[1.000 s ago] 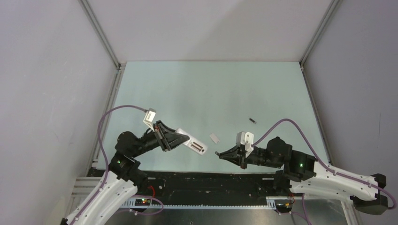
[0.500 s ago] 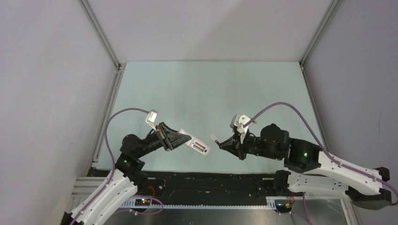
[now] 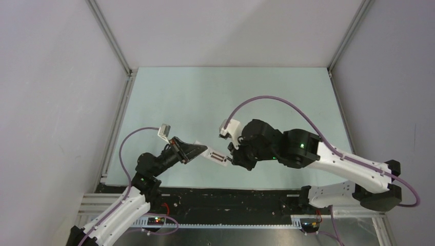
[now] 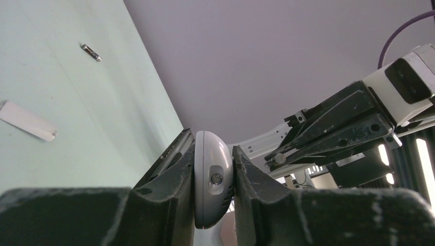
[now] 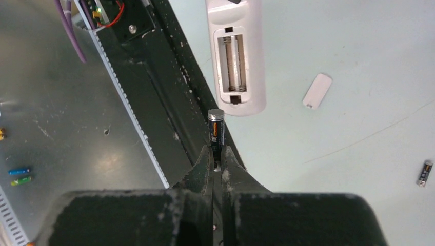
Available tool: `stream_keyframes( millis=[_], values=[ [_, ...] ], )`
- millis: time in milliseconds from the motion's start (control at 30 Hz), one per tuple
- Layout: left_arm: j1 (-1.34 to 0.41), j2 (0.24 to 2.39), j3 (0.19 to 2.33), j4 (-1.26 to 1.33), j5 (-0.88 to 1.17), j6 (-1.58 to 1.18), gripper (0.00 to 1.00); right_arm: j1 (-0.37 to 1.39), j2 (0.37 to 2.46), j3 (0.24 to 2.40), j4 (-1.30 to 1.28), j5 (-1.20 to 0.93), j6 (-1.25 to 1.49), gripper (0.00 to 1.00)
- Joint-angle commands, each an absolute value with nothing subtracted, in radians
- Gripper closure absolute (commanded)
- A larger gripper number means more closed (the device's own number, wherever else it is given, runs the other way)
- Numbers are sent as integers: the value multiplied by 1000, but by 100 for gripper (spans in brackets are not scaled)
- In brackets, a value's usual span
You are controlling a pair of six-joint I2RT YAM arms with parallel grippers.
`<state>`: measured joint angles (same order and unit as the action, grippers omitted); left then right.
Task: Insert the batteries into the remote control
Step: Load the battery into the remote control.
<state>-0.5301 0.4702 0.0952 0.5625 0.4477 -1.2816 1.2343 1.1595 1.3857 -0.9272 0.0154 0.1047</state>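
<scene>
Remote control, a small white handset, was held above the near edge of the pale green table with its open battery bay facing up. The left gripper pinched it by one end, a finger pressed against each side. From the opposite side, the right gripper had its fingers pressed together on the lower end of one dark battery with an orange band. That cell pointed at the bay, its free tip just short of the remote's end and not touching it. Beyond them, a small flat white cover lay on the table near the remote. Farther out, a second battery lay on the table, well apart from both grippers
</scene>
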Motion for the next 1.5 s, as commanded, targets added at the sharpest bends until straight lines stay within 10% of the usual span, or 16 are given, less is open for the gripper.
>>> stream_keyframes(
  millis=[0,1467],
  values=[
    [-532,467,94,642,428,-1326,100,1247,1208,1523,-1014,-14,115,100],
    [-533,492,73,641,486,-1321,100,1209,1577,1703,-1130,-79,28,100]
  ],
)
